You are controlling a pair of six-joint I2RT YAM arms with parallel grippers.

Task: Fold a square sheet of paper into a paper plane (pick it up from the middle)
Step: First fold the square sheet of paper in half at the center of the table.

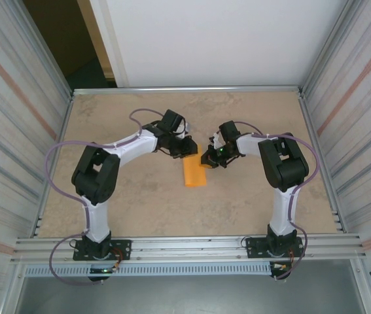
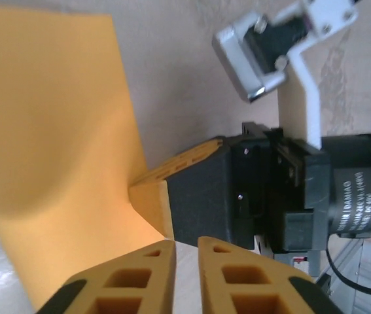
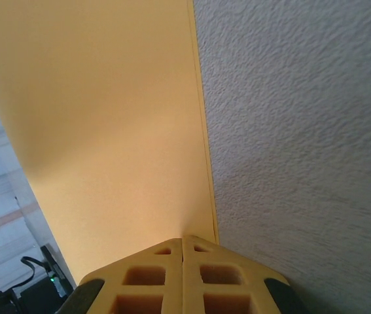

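Observation:
The square sheet of paper (image 1: 195, 172) lies folded into a narrow orange strip on the table's middle, between the two arms. My right gripper (image 1: 210, 159) sits about midway along the strip's right long edge. In the right wrist view its fingers (image 3: 183, 239) are pressed together on the paper's (image 3: 106, 118) doubled edge. The left wrist view shows that same gripper (image 2: 136, 186) pinching the long edge of the paper (image 2: 54, 131). My left gripper (image 1: 188, 149) hovers at the strip's far end, its fingers (image 2: 186, 245) a narrow slit apart with only bare table showing between them.
The beige table (image 1: 139, 196) is fenced by corrugated metal walls on the left (image 1: 21, 131) and right (image 1: 355, 131). The two wrists nearly meet at the far end of the strip. The right wrist's camera mount (image 2: 257, 52) hangs close in front of my left gripper.

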